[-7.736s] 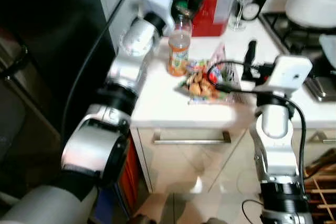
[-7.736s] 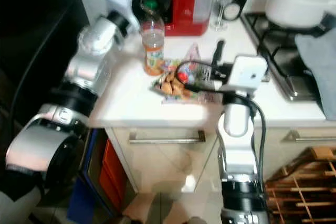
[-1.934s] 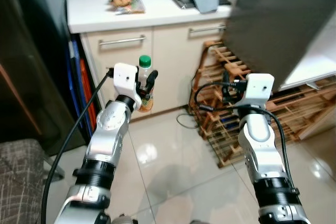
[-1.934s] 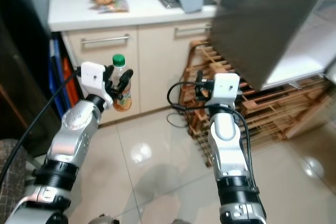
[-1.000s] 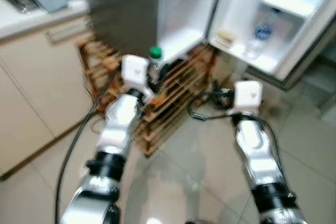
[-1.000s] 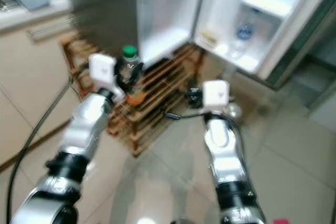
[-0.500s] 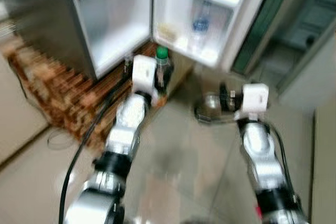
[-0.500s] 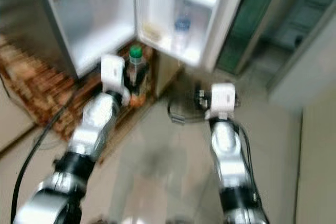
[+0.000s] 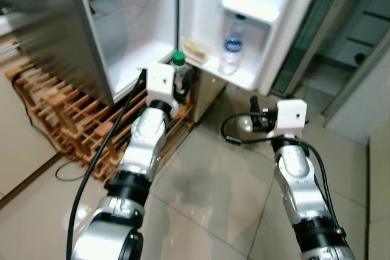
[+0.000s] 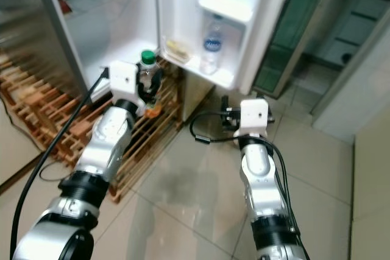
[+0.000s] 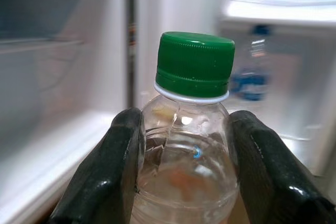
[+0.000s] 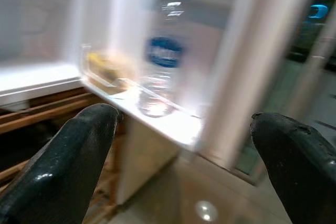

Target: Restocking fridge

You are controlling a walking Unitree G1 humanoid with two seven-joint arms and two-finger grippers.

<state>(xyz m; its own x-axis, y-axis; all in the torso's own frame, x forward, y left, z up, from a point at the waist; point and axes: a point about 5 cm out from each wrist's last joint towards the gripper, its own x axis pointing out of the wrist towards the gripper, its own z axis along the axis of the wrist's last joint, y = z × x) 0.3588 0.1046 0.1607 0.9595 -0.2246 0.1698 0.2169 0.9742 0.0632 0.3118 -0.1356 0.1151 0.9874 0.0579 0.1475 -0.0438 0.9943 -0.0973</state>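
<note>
One clear bottle (image 11: pixel 189 156) (green cap)

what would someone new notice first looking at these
The open fridge door, with a clear water bottle standing on its shelf beside a small yellow item. Then the left pincer shut on a green-capped bottle, held up just before the fridge, while the right pincer is open.

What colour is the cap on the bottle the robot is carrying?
Green. The cap shows best in the left wrist view, above the left gripper clamping the bottle.
</note>
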